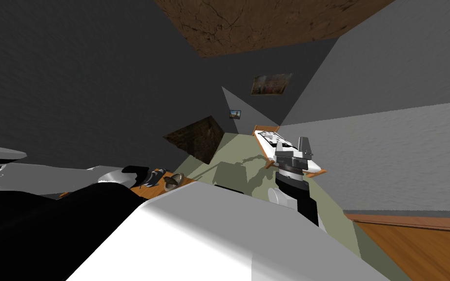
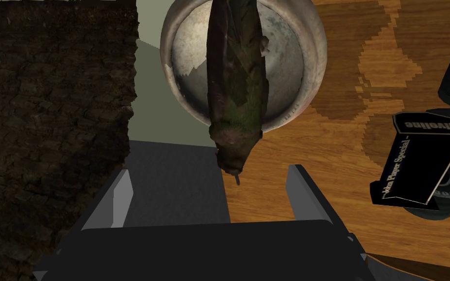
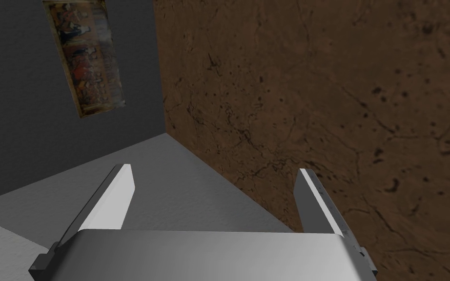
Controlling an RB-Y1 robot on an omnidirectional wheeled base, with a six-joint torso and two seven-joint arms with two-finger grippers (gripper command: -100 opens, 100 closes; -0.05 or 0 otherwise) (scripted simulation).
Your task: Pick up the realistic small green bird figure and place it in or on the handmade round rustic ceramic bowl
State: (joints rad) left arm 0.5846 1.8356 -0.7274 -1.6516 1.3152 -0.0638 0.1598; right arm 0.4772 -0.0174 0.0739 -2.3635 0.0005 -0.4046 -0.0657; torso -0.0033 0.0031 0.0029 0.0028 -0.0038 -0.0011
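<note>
Left gripper (image 2: pixel 209 171) fingers apart, empty, just short of bird's beak. Bird (image 2: pixel 236 83) lies lengthwise across bowl (image 2: pixel 312 58), head overhanging rim toward gripper. Bowl sits at counter (image 2: pixel 346 146) edge, toy car (image 2: pixel 424 166) near. Placement looks done: back straight off, no sideways sweep, don't nudge beak. Right gripper (image 3: pixel 214 170) apart, raised, idle.

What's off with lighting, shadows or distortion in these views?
Head view: rolled, wide lens, walls splay to the corners. Left wrist view: dim; bird dark against the paler bowl, stair-stepped shadow edges on the wooden table. Right wrist view: right tool brightly lit.
</note>
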